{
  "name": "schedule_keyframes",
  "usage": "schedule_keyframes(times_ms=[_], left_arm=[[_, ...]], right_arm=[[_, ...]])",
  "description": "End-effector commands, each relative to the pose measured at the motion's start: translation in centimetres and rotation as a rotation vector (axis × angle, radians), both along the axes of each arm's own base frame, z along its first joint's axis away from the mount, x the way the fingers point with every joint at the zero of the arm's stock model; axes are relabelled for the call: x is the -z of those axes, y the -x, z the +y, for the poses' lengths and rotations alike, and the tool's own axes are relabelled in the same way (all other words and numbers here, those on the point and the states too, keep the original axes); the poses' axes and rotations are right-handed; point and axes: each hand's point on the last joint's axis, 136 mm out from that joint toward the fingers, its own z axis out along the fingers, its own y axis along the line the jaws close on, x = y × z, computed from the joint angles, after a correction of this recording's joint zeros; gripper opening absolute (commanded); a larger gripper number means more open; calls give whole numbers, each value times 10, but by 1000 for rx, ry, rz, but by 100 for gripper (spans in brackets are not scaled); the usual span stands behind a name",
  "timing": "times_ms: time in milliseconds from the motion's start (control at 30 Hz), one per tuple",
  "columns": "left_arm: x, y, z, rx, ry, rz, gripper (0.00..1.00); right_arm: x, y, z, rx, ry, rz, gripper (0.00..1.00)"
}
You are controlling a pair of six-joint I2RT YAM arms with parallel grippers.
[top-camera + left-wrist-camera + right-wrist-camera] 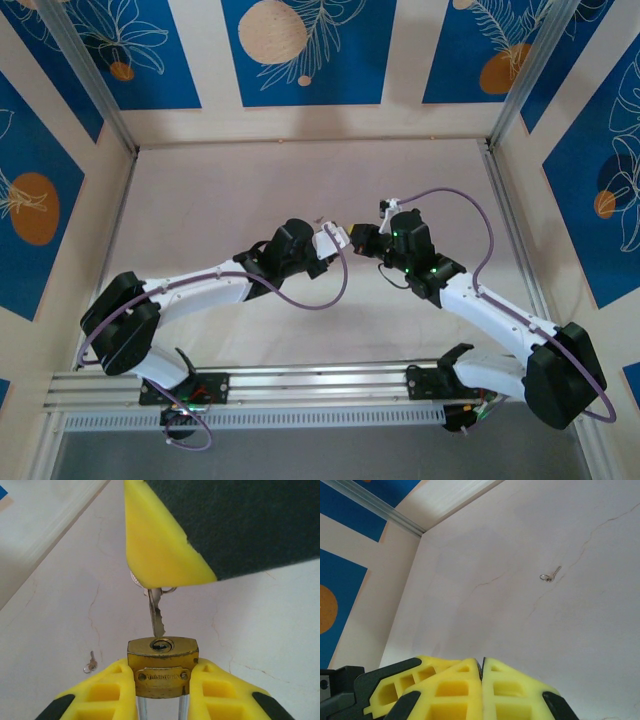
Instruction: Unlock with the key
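Observation:
My left gripper [162, 669] is shut on a small brass padlock [162, 680], one yellow finger on each side of its body. The keyhole [161, 644] faces away from the wrist, and the silver shackle runs down between the fingers. My right gripper [481, 660] is shut on the key. Its silvery blade [156, 612] sticks out from under the right gripper's yellow finger [160, 555], and the head is hidden inside. The blade tip sits right at the keyhole's edge, not visibly inside. In the top view both grippers meet mid-table, left [328, 242], right [356, 238].
A second tiny key on a ring [90, 663] lies loose on the pale cracked tabletop [260, 625]; the right wrist view shows this spare key [550, 575] too. Blue-patterned walls [300, 50] enclose the table on three sides.

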Motion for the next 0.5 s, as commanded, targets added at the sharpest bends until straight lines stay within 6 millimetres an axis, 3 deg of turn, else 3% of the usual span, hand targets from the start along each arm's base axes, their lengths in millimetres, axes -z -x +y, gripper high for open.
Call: schedule_keyframes(times_ms=[0,467], left_arm=[[-12,1,-5,-2,41,-24,19],[-17,1,-6,-5,62,-27,18]], right_arm=[[-9,-2,6,-3,-15,-21,2],[5,-1,6,-1,43,-19,1]])
